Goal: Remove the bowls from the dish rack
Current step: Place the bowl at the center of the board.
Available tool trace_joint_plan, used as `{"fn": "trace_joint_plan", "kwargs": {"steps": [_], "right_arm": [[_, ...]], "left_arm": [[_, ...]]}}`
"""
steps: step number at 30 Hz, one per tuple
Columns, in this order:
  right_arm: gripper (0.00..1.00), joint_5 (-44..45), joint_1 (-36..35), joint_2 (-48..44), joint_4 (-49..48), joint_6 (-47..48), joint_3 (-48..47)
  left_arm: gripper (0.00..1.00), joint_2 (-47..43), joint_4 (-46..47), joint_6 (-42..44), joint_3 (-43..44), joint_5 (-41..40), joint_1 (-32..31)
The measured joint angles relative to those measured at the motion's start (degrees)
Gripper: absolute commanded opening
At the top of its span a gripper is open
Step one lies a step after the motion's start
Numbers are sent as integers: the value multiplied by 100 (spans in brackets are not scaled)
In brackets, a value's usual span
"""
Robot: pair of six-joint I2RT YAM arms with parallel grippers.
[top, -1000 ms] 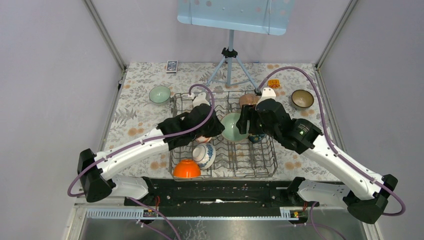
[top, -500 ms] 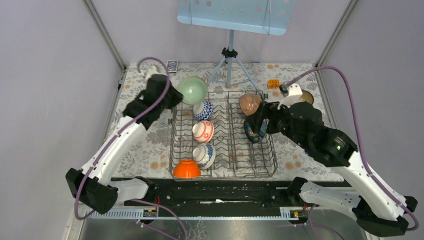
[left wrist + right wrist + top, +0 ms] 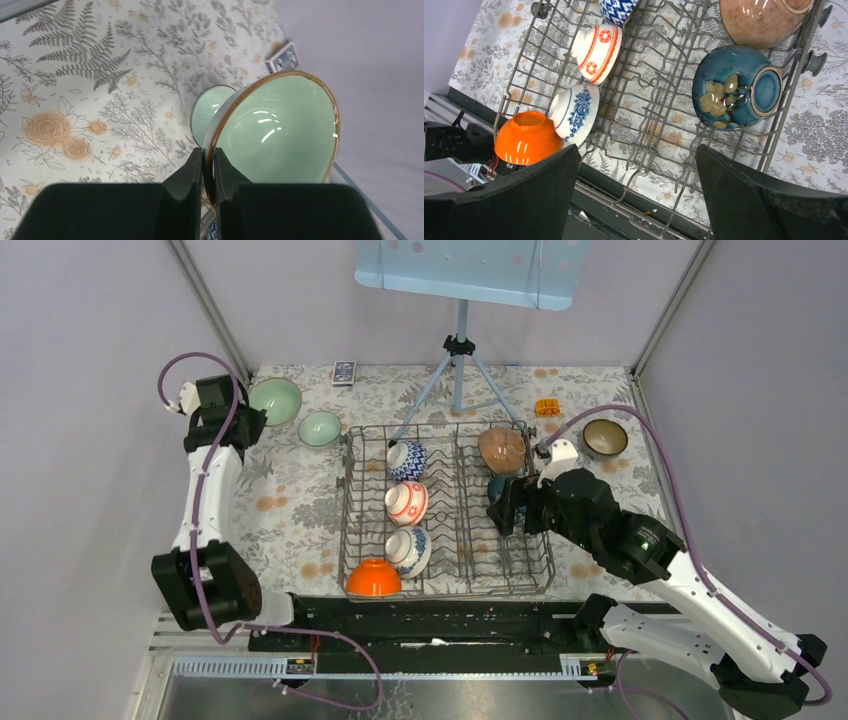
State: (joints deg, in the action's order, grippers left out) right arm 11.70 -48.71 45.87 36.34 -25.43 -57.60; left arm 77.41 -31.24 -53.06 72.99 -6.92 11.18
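My left gripper (image 3: 243,420) is shut on the rim of a pale green bowl (image 3: 275,400), held tilted over the table's far left corner; the left wrist view shows the fingers (image 3: 192,172) pinching the bowl (image 3: 280,130). A second pale green bowl (image 3: 319,428) sits on the table nearby. The dish rack (image 3: 540,570) holds two blue-and-white bowls (image 3: 407,460) (image 3: 408,551), a red-and-white bowl (image 3: 406,503), an orange bowl (image 3: 374,578), a pinkish-brown bowl (image 3: 502,448) and a dark blue bowl (image 3: 736,87). My right gripper (image 3: 507,508) is open and empty above the rack's right side, near the dark blue bowl.
A dark brown bowl (image 3: 605,437) sits on the table right of the rack. A blue-grey tripod stand (image 3: 460,370) stands behind the rack. A card box (image 3: 343,371) and a small orange item (image 3: 546,407) lie at the back. Walls close both sides.
My left arm has carried the pale green bowl from the rack out to the far left of the table. My right gripper has barely moved and has opened wider.
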Motion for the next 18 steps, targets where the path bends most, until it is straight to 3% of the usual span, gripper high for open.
{"fn": "trace_joint_plan", "kwargs": {"steps": [18], "right_arm": [[93,131,2,-649,-107,11,199]], "left_arm": [[0,1941,973,-485,-144,-13,962]]}}
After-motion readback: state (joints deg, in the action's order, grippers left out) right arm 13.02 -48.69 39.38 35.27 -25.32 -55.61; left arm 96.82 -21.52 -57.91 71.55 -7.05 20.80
